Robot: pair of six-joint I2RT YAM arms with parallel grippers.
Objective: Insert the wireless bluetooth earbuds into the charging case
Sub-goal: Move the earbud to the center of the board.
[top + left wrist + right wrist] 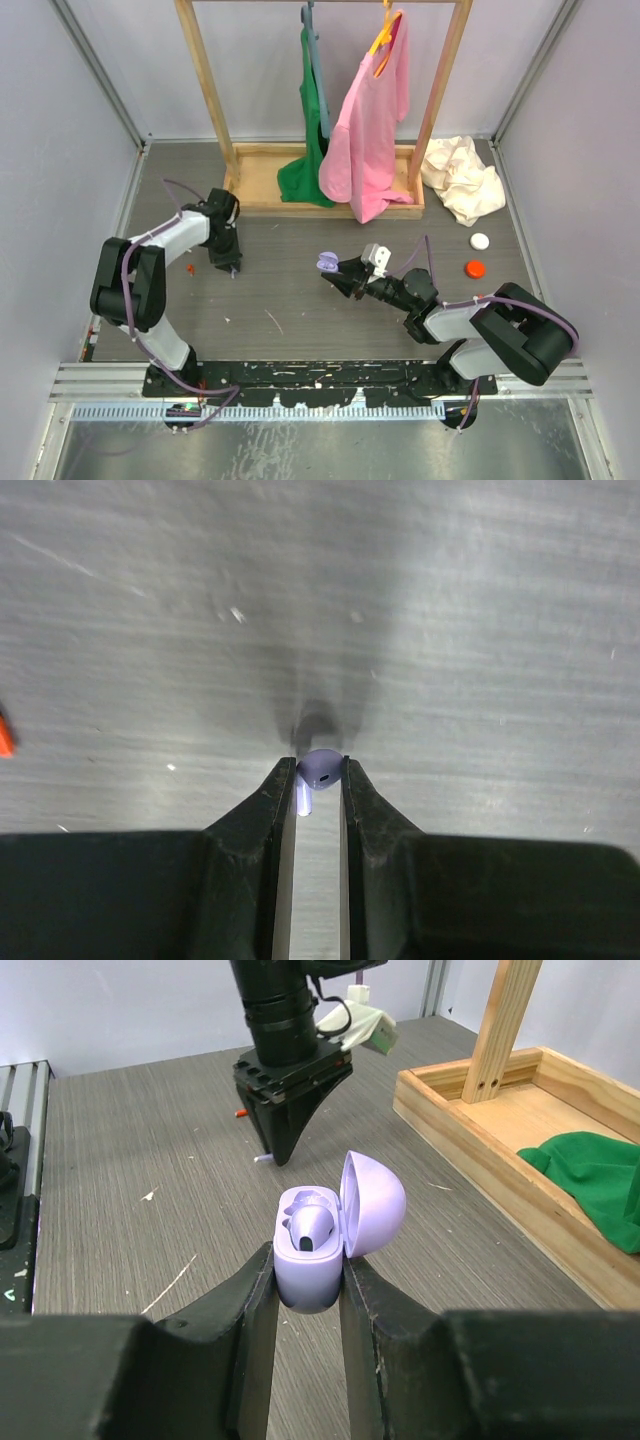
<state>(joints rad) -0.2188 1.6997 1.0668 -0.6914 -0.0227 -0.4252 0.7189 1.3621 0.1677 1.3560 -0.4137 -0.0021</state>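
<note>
A lilac earbud [320, 771] is pinched between the tips of my left gripper [319, 770], which is shut on it just above the grey table, at the left of the top view [232, 268]. My right gripper [308, 1272] is shut on the lilac charging case [309, 1259], held up near the table's middle [327, 264] with its lid open to the back. One earbud [308, 1228] sits in the case's near slot. In the right wrist view the left gripper [280, 1152] points down at the table beyond the case.
A wooden clothes rack base [265, 180] with a green cloth [306, 178] and a pink shirt [370, 130] stands at the back. A cream cloth [462, 178] lies back right. A white cap [480, 241], an orange cap [474, 268] and a small red bit [190, 268] lie on the table.
</note>
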